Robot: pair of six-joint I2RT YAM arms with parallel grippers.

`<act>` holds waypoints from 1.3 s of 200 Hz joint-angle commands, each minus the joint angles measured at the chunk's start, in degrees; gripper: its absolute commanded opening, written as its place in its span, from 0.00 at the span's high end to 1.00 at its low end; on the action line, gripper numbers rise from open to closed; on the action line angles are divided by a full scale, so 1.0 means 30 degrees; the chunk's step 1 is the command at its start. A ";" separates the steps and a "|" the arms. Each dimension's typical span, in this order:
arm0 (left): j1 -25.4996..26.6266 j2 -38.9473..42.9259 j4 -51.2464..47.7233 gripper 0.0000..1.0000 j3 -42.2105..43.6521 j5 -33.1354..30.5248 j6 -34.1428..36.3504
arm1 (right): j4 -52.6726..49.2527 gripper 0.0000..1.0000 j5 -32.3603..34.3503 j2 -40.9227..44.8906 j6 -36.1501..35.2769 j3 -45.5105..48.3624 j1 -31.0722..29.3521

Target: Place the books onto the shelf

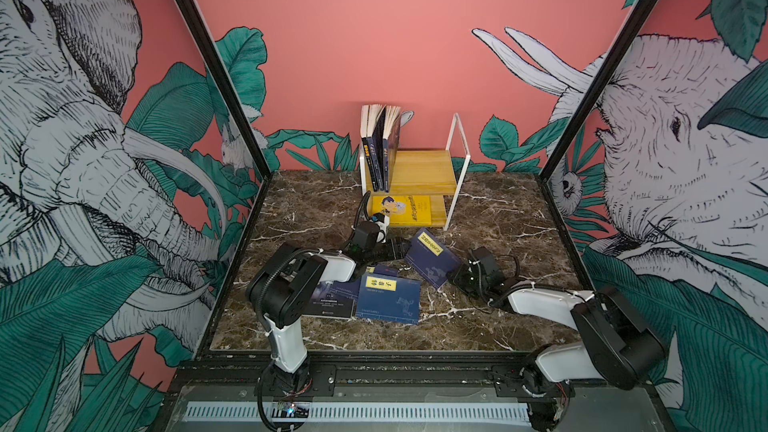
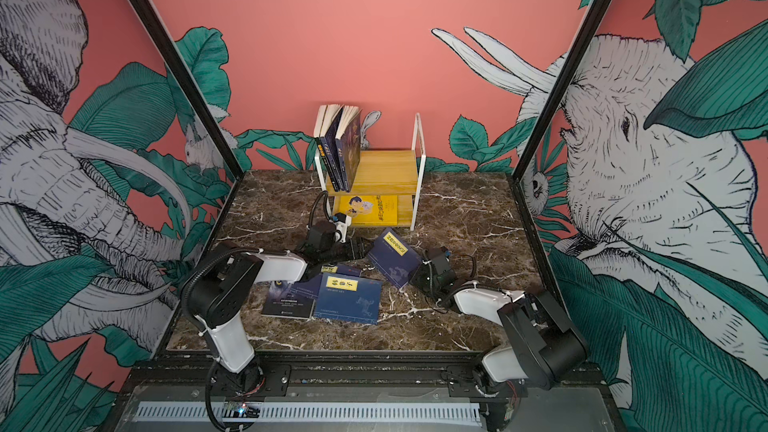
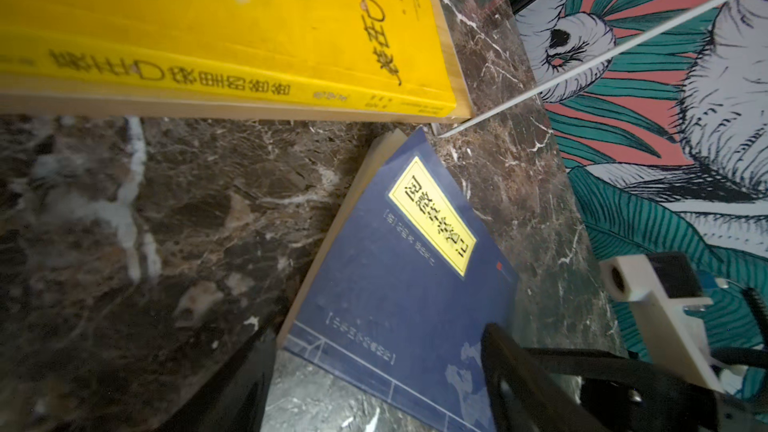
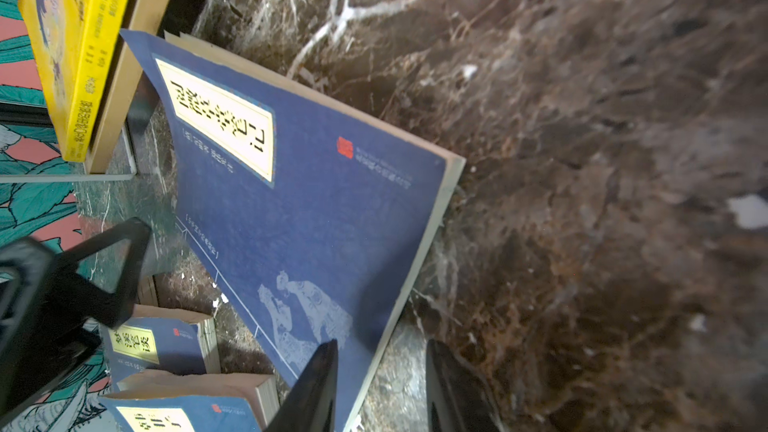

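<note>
left gripper point(image 3: 378, 328): yours is released, at the navy book point(image 1: 432, 257)'s 9 o'clock
right gripper point(image 4: 382, 344): clenched on its 5 o'clock corner
navy book: tilted, 6 o'clock of the shelf point(image 1: 428, 170)

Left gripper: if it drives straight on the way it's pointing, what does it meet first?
Most likely the tilted navy book: it sits between the open jaws of the left gripper. Gap unclear.
</note>
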State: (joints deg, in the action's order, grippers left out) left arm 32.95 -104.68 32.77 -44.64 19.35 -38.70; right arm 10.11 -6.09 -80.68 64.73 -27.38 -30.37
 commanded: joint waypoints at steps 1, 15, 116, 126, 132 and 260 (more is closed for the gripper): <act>0.0003 -0.0792 0.2588 0.21 0.0842 -0.0394 0.0766 | -0.1361 0.62 0.0922 -0.0029 0.0932 0.0497 -0.0019; -0.0022 -0.1351 0.3135 0.21 0.0801 -0.0013 0.0880 | -0.1320 0.62 0.0861 -0.0049 0.0894 0.0534 -0.0025; -0.0011 -0.2853 0.3052 0.47 -0.0745 0.2167 -0.0840 | -0.1220 0.62 -0.0017 -0.1560 0.0204 -0.0533 -0.0019; 0.0109 -0.2316 0.2633 0.54 -0.0747 0.2362 -0.1438 | -0.1024 0.62 -0.0195 -0.1815 0.0324 -0.0604 -0.0020; 0.0220 -0.1918 0.2475 0.57 -0.0695 0.2367 -0.1731 | -0.0880 0.62 -0.0254 -0.1925 0.0372 -0.0603 -0.0014; 0.2229 0.0653 0.1802 0.61 -0.0360 0.2298 -0.5881 | -0.1150 0.62 -0.0697 -0.0826 0.0441 0.0032 -0.0043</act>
State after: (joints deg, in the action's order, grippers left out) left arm 35.94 -103.81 40.56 -46.15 21.91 -52.03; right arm 10.79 -6.13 -83.00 64.01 -29.19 -30.00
